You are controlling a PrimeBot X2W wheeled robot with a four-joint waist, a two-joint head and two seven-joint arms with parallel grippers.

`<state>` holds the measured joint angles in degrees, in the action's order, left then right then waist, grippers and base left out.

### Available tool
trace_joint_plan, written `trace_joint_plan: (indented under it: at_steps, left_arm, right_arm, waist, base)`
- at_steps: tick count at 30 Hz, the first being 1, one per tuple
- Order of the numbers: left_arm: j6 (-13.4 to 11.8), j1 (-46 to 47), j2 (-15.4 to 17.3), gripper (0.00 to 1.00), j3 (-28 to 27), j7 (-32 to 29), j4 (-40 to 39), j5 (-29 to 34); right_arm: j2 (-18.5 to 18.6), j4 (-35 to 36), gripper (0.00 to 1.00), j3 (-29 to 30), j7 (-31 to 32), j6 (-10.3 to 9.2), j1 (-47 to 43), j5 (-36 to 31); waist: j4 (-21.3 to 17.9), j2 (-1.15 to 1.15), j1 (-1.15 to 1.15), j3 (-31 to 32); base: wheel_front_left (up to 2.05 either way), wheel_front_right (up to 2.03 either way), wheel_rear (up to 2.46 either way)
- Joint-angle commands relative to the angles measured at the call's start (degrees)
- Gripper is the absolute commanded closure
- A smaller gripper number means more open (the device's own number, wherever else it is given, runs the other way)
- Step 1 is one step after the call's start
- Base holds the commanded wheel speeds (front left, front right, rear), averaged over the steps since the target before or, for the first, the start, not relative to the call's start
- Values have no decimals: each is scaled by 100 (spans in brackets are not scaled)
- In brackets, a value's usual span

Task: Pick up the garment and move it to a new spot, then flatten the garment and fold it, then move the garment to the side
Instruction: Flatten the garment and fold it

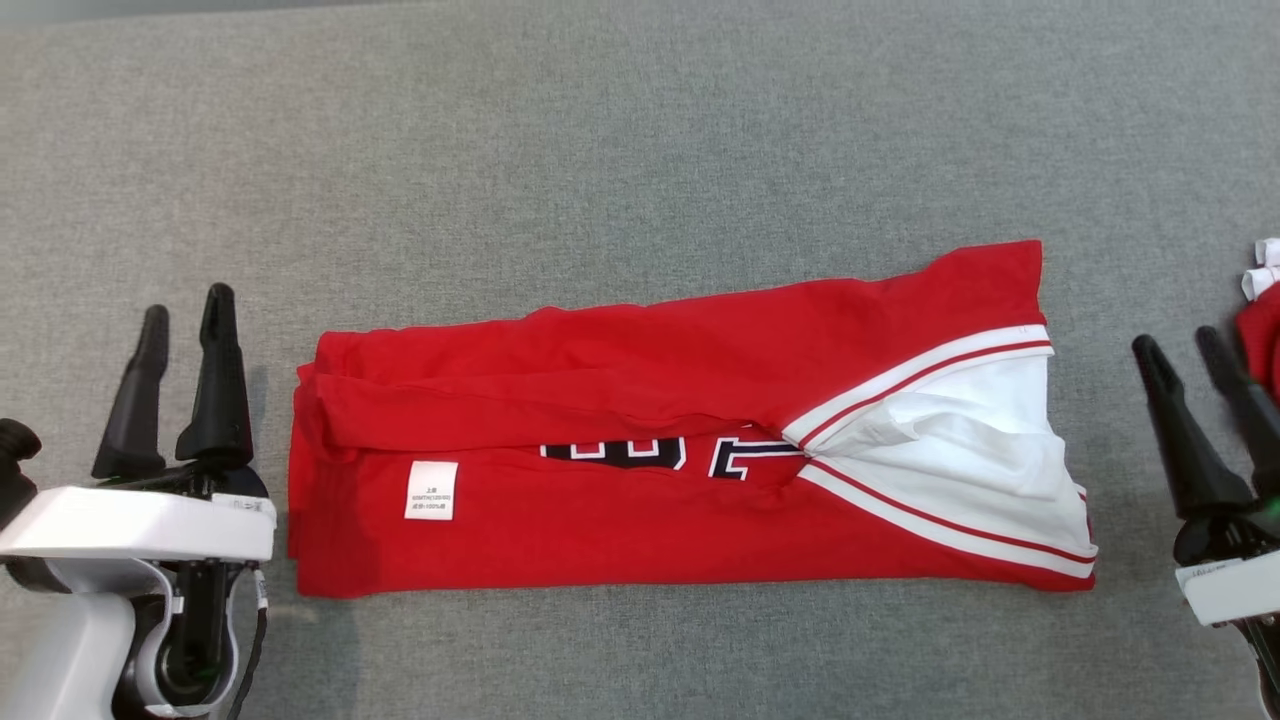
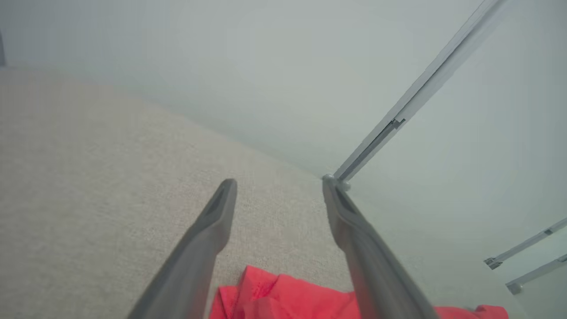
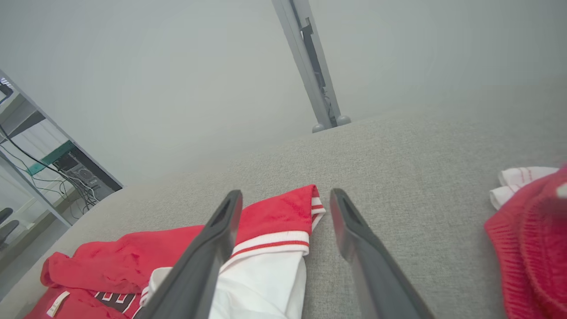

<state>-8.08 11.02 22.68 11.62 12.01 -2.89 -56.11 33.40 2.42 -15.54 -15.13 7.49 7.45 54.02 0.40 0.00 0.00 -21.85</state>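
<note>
Your left gripper and right gripper stand wide and empty; that shirt looks soft and limp, so pinch its end corners.

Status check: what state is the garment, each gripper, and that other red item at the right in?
Red garment: folded lengthwise into a long band, lying on the grey surface, not held.
Left gripper: open, empty, just off the garment's left end.
Right gripper: open, empty, off the garment's right end.
Red knit item: bunched at the right edge, partly out of frame.
</note>
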Motion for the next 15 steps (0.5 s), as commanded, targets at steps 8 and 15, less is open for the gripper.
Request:
trace_joint_plan:
  at_steps: [8, 15]
  left_arm:
    - [-781, -103, -48, 0, 223, 283, -460, 1637]
    - [-945, -309, -189, 0, 347, 312, -381, 2308]
  right_arm:
    - [-1114, 99, 0, 1026, 9, 2, -196, -1771]
    - [-1587, -56, 0, 1172, 25, 2, -189, -2673]
  waist:
    - [86, 0, 0, 278]
    - [151, 0, 0, 483]
  base:
    - [0, 0, 0]
    - [0, 0, 0]
